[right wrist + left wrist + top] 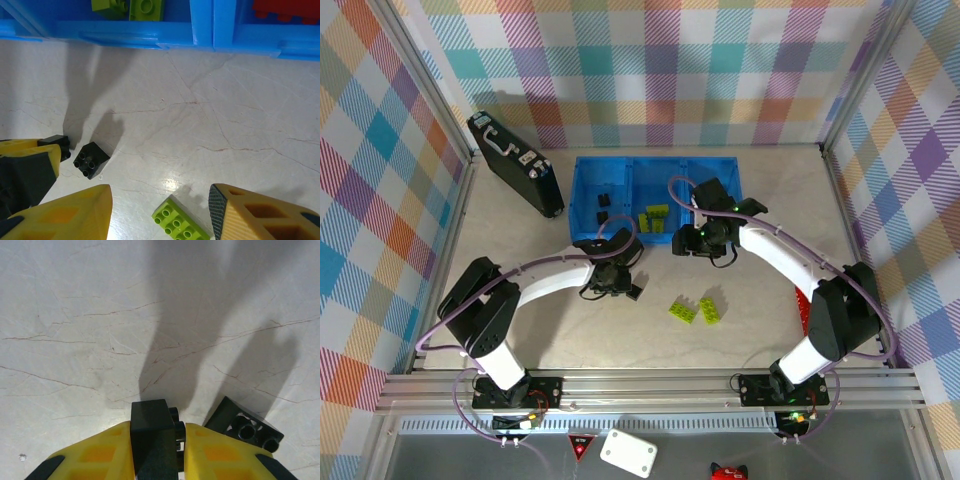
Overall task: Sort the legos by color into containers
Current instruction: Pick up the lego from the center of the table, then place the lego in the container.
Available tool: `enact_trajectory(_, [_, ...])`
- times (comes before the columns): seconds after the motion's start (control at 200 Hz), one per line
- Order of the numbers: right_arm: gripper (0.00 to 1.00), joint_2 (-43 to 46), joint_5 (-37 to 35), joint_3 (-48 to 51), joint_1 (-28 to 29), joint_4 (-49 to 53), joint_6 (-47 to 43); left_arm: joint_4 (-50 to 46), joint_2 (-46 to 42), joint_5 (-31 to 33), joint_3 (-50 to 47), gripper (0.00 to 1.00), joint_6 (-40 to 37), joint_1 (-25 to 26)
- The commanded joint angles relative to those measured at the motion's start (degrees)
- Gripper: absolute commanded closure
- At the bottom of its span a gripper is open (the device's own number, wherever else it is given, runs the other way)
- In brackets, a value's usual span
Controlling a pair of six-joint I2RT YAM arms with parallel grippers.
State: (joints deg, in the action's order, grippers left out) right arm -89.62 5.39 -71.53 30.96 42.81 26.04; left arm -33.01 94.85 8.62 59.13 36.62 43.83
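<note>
Since a black brick (150, 425) is clamped between the left fingers (95, 455) low at the table (75, 315), a straight upward lift is advised, so that the second black brick (247, 426) just beside it is not nudged. The blue tray's (630, 160) left compartment, where black bricks lie, should be targeted. The right fingers (75, 212) are half spread and empty, near a lime brick (180, 222).

Right wrist view: blue tray (202, 30) cut off at top edge; red bricks (285, 7) and lime bricks (127, 5) inside it truncated. In front of tray, black brick (150, 415): flanks hidden by left gripper (157, 429) fingers. Overhead: tray's right compartment (715, 170) partly masked by right arm (770, 250).
</note>
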Motion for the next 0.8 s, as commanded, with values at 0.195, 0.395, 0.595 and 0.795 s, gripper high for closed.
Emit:
enact_trajectory(0.195, [0.44,1.81,-0.38,-1.26,-0.02,1.47,-1.05,-4.42,-4.91,1.92,2.8,0.74,-2.48,-2.49])
enact_trajectory(0.395, [0.45,2.76,-0.69,-0.68,-0.02,1.58,-0.97,-5.87,-6.33,1.73,4.96,0.74,-5.17,-6.22])
enact_trajectory(0.595, [0.45,3.73,-1.08,-0.37,-0.02,2.11,-1.07,-6.25,-6.96,-0.29,7.85,0.74,-8.03,-10.47])
enact_trajectory(0.795, [0.45,4.63,-1.26,-0.02,-0.02,2.45,-0.73,-5.23,-5.43,-4.05,11.57,0.74,-10.14,-14.75])
